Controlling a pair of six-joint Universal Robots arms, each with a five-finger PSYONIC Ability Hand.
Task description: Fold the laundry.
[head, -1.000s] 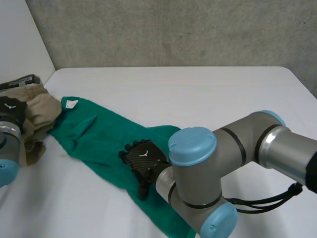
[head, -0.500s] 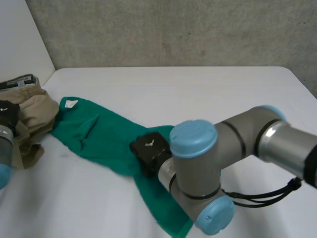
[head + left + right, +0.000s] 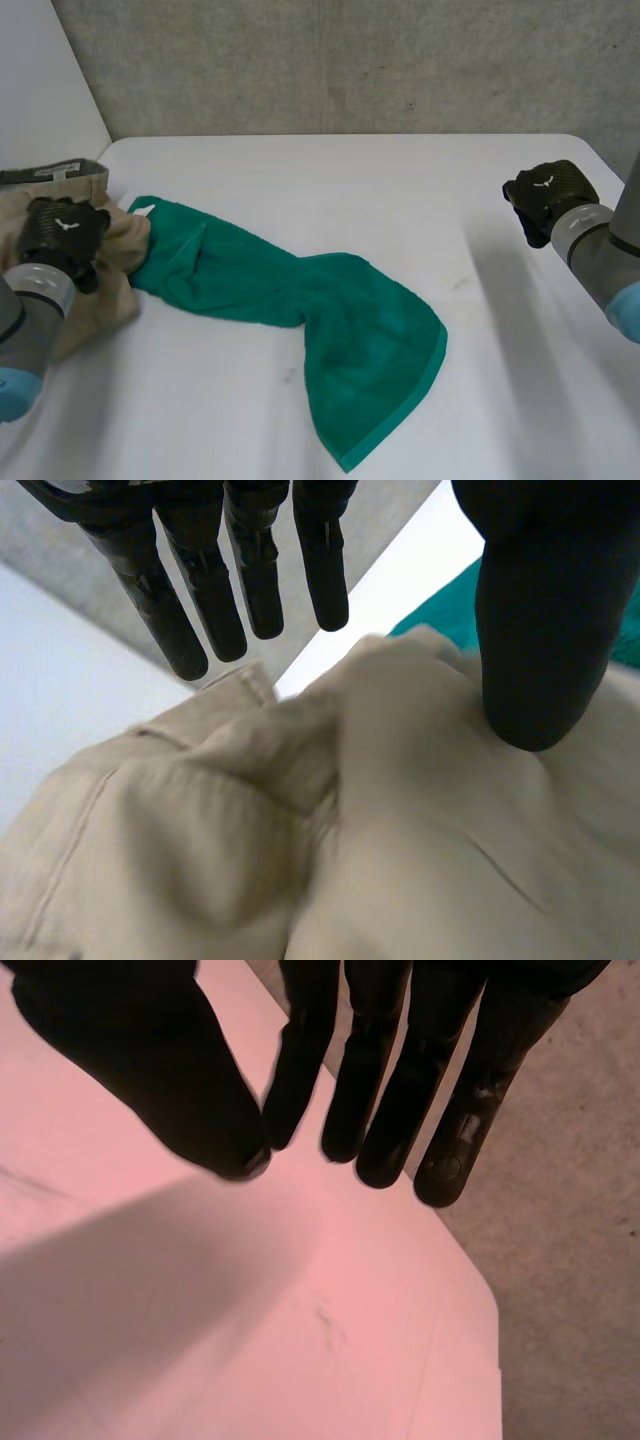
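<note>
Far-left table edge: we see a khaki garment (image 3: 112, 285) (image 3: 300, 860) bunched in a heap, partly running off the table's side.
Left hand: left hand (image 3: 62, 235) (image 3: 540, 610) sits on top of the khaki heap. In its wrist view we see the fingers (image 3: 250, 570) straight and spread away from the thumb, with nothing pinched. The thumb tip looks down on the khaki fabric; we can't tell how hard it presses.
Left arm: it comes in from the near-left corner, with a light-blue cap at the near edge.
Laundry piece: green towel (image 3: 330, 320) (image 3: 448, 620) lies rumpled on the table, running diagonally from the khaki heap toward the near middle. Its narrow bunched end touches the khaki garment, just beside the left hand. Its wide end spreads flatter, with a corner pointing at the near edge. Neither hand is on it.
Tag: small white tag (image 3: 145, 209) sits at the towel's far-left corner, next to the khaki.
Table: white table (image 3: 350, 180) (image 3: 250, 1340) is bare between the towel and the right hand.
Right hand: right hand (image 3: 548, 198) (image 3: 385, 1080) hangs over the table's right side, well apart from the towel. Its fingers are straight and close together, thumb tip close to them, holding nothing.
</note>
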